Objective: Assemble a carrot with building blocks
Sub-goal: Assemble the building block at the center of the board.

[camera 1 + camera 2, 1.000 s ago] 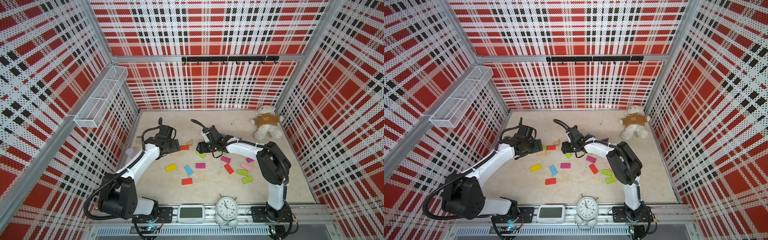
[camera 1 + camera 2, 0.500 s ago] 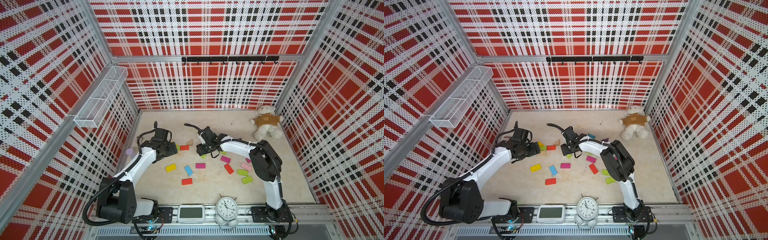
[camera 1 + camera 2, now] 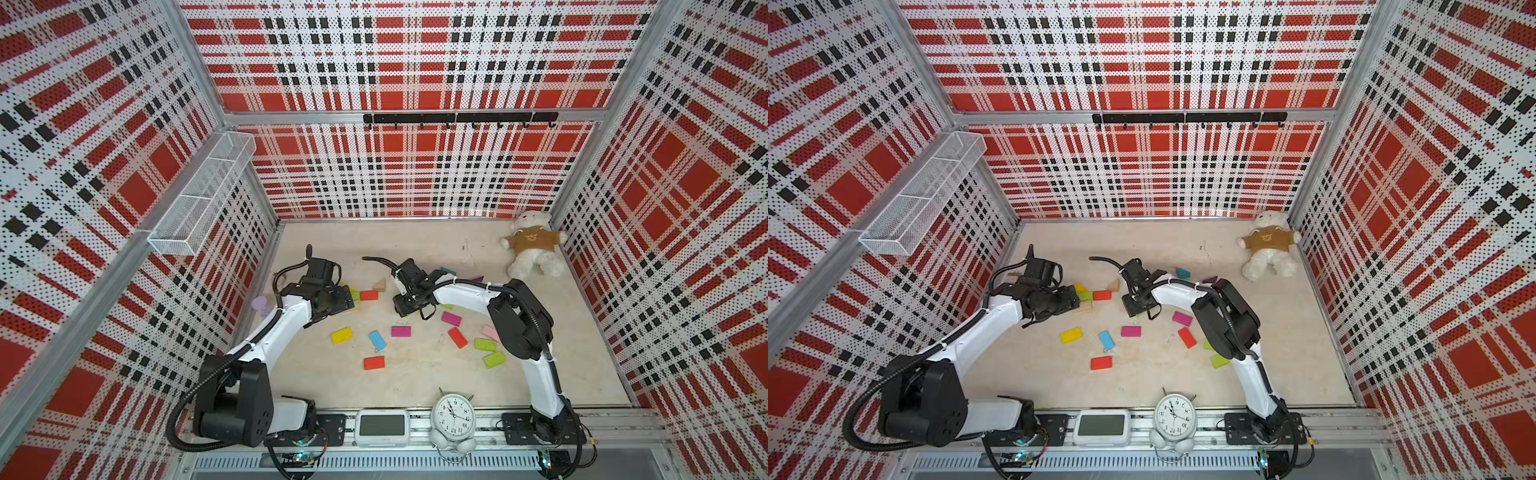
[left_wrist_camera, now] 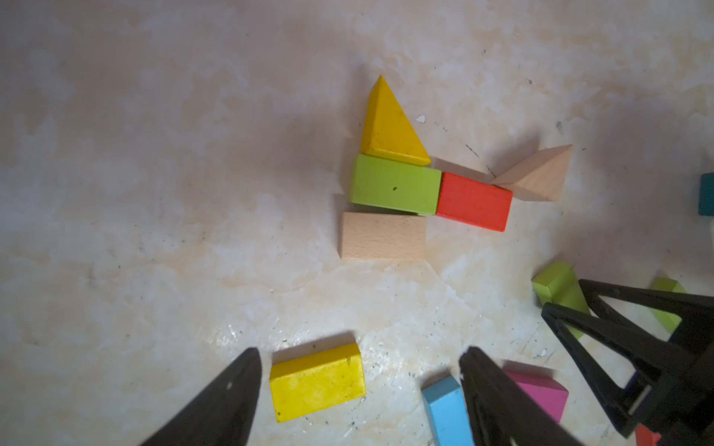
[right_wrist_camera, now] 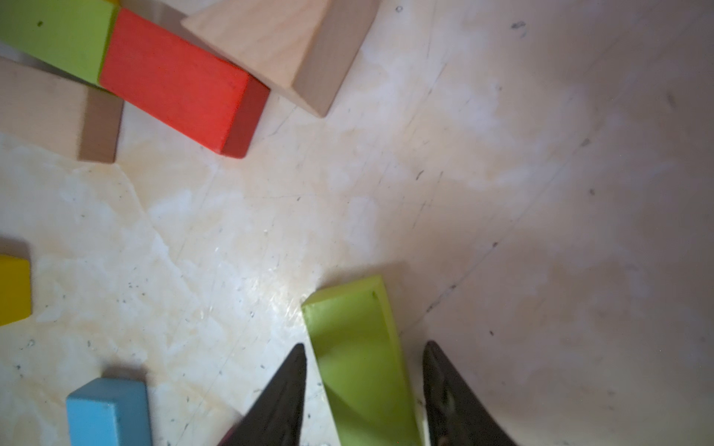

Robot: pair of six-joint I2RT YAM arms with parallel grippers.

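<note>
Where the lime block point(image 5: 353, 328) lies, right gripper point(image 5: 365, 345) straddles it (narrow gaps).

A yellow triangle point(image 4: 388, 127) touches a green block point(image 4: 394, 184) (red block point(image 4: 474, 200) abuts its end); tan block point(image 4: 382, 235) alongside.

Bright even light, soft shadows, glare on table point(image 5: 286, 305), walls point(image 3: 104, 166) bowed at edges, right pincer point(image 5: 364, 347) blurred.
</note>
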